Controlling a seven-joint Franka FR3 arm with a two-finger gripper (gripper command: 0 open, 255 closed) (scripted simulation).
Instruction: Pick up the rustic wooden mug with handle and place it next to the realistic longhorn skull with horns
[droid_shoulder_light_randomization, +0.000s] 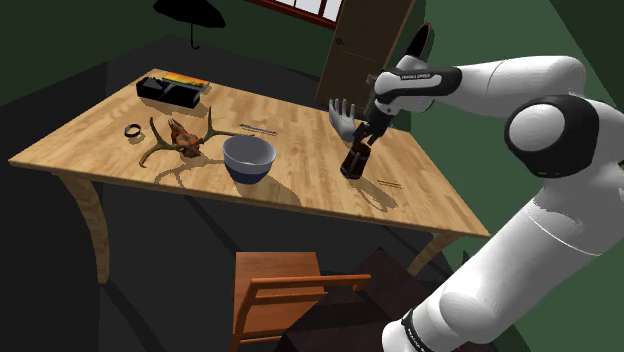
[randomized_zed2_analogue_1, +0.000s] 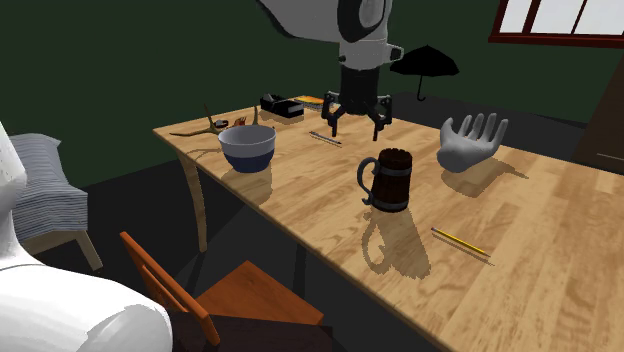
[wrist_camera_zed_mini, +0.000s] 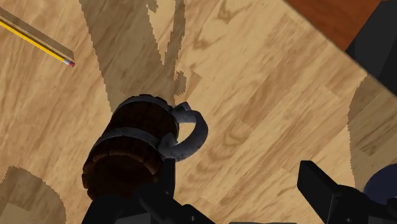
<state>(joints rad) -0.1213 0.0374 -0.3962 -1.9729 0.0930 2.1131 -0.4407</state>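
Two black fingers of my gripper stand well apart with nothing clasped between them. The gripper hangs just over the mug. Through the wrist camera I see one finger by the mug's rim and the other out past its handle, and I cannot tell whether the nearer finger touches it. The mug stands upright on the wooden table; it is dark brown with darker bands, and in the second exterior view its looped handle points towards the bowl. A yellow pencil lies flat on the boards near it. A little further off a grey model hand stands with its fingers up. Further along the table sits a blue bowl with a pale inside, and a second pencil lies just past it. Beyond the bowl is the skull with its horns spread, well apart from the mug, the bowl between the two. A black box rests at the far end
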